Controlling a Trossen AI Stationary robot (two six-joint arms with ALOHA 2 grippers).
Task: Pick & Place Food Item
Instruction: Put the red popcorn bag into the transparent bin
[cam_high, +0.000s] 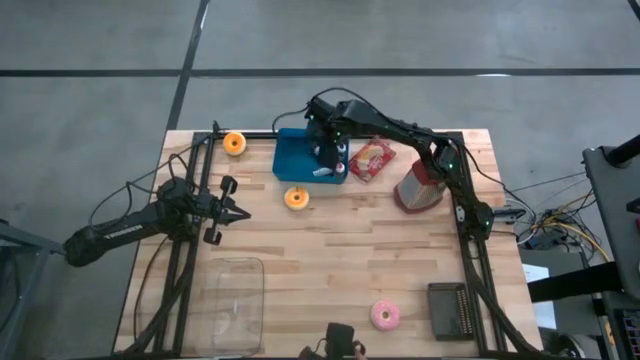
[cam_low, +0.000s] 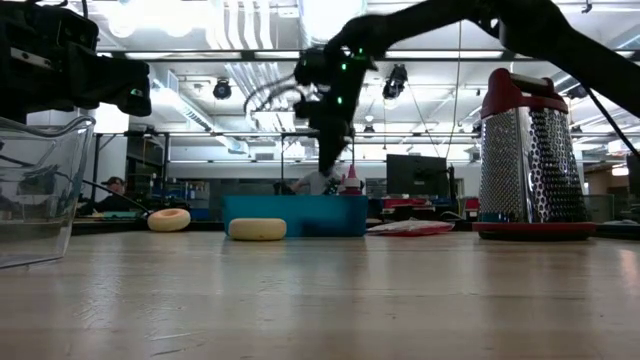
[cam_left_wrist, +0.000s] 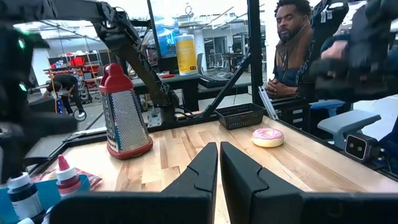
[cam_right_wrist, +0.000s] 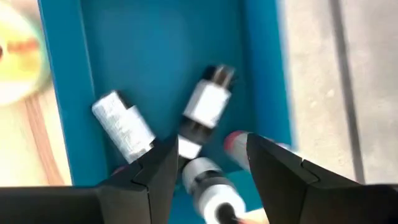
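Your right gripper (cam_right_wrist: 208, 165) hangs with its jaws wide over the small bottles (cam_right_wrist: 208, 102) in the blue tray (cam_high: 292, 158) at the far side, so it could bump or grab two bottles at once, since they lie touching.

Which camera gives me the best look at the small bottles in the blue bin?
The right wrist view: it looks straight down into the blue bin at the small bottles, between the open right gripper. The high view shows them mostly hidden under the arm; the low view the bin's wall and a pink bottle top above it; the left wrist view two bottle tops.
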